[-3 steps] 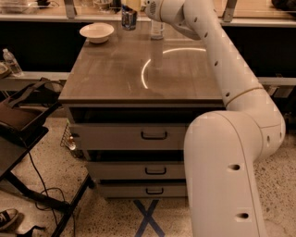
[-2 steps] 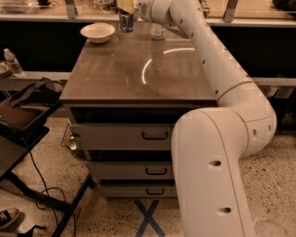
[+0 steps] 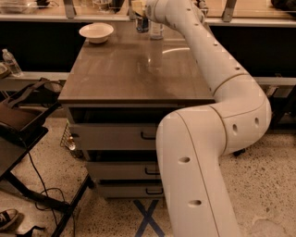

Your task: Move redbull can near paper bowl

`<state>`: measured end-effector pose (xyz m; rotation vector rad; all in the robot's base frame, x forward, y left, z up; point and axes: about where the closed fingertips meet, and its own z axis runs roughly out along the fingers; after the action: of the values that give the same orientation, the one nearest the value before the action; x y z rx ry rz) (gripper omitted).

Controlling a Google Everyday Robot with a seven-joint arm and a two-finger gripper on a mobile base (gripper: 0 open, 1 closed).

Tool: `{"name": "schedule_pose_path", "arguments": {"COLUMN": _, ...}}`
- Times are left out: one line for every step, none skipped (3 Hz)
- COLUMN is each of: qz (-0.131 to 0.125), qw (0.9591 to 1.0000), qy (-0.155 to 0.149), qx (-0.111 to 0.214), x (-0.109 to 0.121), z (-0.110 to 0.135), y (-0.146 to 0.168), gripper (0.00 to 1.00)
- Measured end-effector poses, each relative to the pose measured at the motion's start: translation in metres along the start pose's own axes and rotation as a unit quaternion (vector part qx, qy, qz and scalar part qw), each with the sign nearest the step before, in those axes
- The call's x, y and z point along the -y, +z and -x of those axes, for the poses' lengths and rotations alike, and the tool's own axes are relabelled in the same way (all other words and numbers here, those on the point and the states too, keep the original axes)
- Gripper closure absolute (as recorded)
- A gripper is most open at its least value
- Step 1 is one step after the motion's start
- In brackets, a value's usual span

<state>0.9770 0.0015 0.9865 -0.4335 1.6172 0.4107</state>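
The redbull can (image 3: 142,25) is held in my gripper above the far edge of the brown table top (image 3: 134,69), a dark slim can just left of a clear bottle (image 3: 156,29). The paper bowl (image 3: 96,32) sits at the far left corner of the table, about a hand's width left of the can. My gripper (image 3: 138,10) is at the top of the view, shut on the can's top, which it hides. My white arm reaches to it from the lower right, across the table.
The table is a cabinet with three drawers (image 3: 115,136). A counter (image 3: 37,17) runs behind it. A dark folding stand (image 3: 21,122) and cables are on the floor at left, with a small water bottle (image 3: 11,62) on a shelf.
The gripper has shifted slightly right with the can in its grip. The arm's elbow has swung. The bowl and the bottle have not moved.
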Motion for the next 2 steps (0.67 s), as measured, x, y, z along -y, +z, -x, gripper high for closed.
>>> {"name": "schedule_pose_path", "arguments": {"qz": -0.018, "qw": 0.9998, "qy": -0.003, "qx": 0.006, "x": 0.0131, "z": -0.0141, "y": 0.0145, "gripper": 1.00}}
{"name": "schedule_pose_path", "arguments": {"qz": -0.010, "qw": 0.9999, "qy": 0.002, "qx": 0.014, "x": 0.0093, "z": -0.0203, "y": 0.0242, "gripper": 1.00}}
